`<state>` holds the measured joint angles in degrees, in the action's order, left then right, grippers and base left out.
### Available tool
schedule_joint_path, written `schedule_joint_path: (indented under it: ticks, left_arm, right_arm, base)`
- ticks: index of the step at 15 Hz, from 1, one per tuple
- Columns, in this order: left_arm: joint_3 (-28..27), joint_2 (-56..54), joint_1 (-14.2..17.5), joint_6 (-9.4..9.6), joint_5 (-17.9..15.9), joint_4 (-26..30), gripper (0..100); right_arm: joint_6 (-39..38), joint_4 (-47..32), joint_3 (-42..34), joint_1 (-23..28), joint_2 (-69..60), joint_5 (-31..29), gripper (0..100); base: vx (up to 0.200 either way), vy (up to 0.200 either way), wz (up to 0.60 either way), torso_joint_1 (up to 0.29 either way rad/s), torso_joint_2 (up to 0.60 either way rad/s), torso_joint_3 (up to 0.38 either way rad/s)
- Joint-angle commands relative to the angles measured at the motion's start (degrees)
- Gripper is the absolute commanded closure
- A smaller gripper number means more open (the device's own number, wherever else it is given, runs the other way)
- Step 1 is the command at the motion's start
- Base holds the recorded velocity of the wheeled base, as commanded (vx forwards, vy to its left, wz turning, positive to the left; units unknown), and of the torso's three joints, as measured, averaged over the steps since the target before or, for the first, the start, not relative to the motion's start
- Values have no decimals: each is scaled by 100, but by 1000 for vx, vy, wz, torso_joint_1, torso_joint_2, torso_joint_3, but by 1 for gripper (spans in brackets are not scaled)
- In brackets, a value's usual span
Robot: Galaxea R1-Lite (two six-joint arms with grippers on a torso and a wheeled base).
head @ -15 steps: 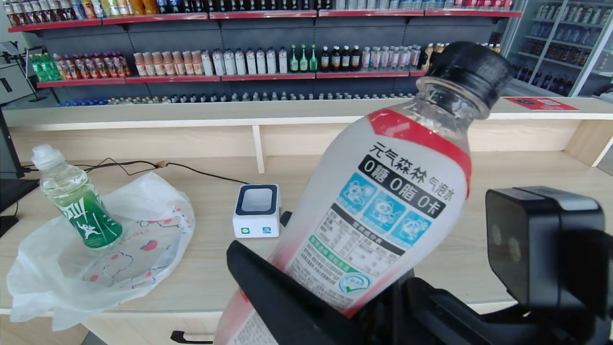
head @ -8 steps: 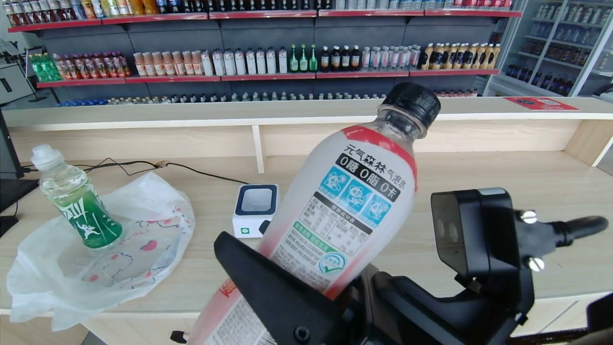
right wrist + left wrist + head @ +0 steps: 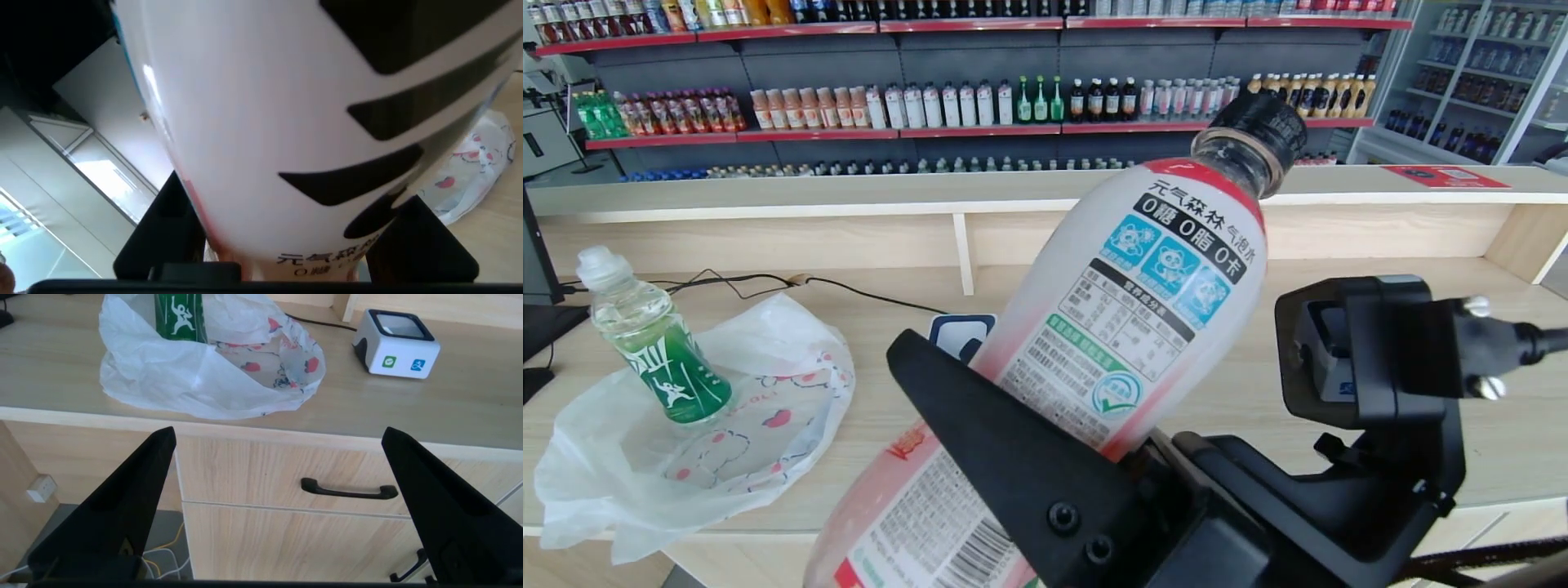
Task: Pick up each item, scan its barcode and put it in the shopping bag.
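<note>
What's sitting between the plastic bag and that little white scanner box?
Only bare counter and a thin black cable farther back, as the left wrist view shows.

The light is bright and even. A glare streak marks the bottle (image 3: 270, 106); the shelves (image 3: 890, 131) bow at upper left.

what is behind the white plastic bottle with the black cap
A corner of the white box-shaped scanner with a dark blue rim on the wooden counter; the black gripper finger and the bottle cover its remainder.

A pale wooden counter (image 3: 882, 457) fronts dark shelves (image 3: 980, 131) of bottled drinks; a black-handled drawer (image 3: 261, 469) sits below
</note>
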<state>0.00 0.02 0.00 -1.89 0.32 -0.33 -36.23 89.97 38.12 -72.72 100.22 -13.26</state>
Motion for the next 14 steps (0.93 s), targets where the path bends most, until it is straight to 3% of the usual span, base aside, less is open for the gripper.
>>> schedule_joint_path:
  ticks: [1,10,14]
  left_arm:
    - [0,6,0,-4,3,-2,0]
    - [0,6,0,-4,3,-2,0]
    - [0,6,0,4,3,-2,0]
  right_arm:
    - [-7,3,-33,-6,-81,-1,100]
    - [-42,3,29,-6,-125,113,100]
    - [345,3,11,-6,-99,140,100]
  base:
    - [0,0,0,0,0,0]
    - [0,0,0,0,0,0]
    - [0,0,0,0,0,0]
